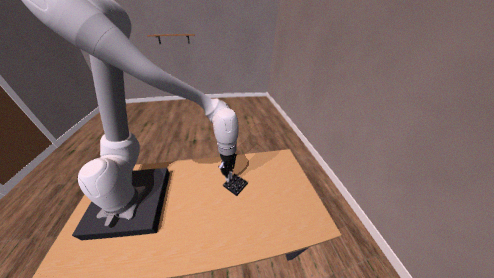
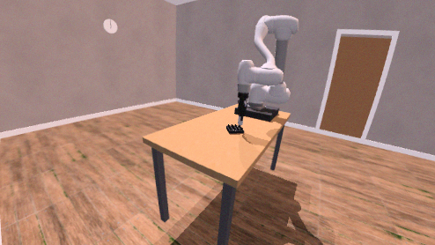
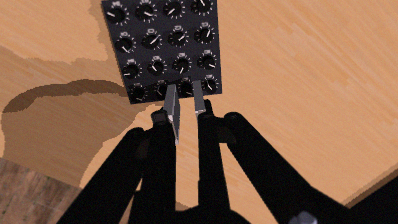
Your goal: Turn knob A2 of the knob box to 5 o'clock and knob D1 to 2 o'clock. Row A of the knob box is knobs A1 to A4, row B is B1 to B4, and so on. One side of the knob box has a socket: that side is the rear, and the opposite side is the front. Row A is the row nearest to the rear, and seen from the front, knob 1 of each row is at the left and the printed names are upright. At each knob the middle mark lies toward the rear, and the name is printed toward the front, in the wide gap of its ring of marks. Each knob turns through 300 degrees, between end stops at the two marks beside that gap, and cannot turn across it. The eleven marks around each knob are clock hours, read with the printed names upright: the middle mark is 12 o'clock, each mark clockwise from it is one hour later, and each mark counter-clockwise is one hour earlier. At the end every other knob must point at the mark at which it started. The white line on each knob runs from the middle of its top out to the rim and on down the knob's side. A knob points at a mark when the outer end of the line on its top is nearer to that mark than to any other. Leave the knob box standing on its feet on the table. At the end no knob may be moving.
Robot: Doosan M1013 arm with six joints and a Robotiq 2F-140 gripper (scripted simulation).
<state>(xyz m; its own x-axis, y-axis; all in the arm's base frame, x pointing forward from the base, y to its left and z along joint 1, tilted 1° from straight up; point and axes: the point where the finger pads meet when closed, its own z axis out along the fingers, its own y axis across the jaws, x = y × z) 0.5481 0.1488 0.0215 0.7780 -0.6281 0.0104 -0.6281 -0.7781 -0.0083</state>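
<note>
The black knob box stands on the table, its four rows of knobs facing up. In the wrist view the names lie above their knobs, so row A is the bottom row and knob 1 is at the right. My gripper points down over the rear edge, its fingers parted by a narrow gap with nothing gripped. Knob A2 shows between the fingertips; its line is unclear. Knob D1 is at the top right, its line toward the upper left. The socket is not visible.
The wooden table carries the arm's dark base plate. Neighbouring knobs A1 and A3 lie close outside the fingertips. The arm's shadow falls on the table beside the box.
</note>
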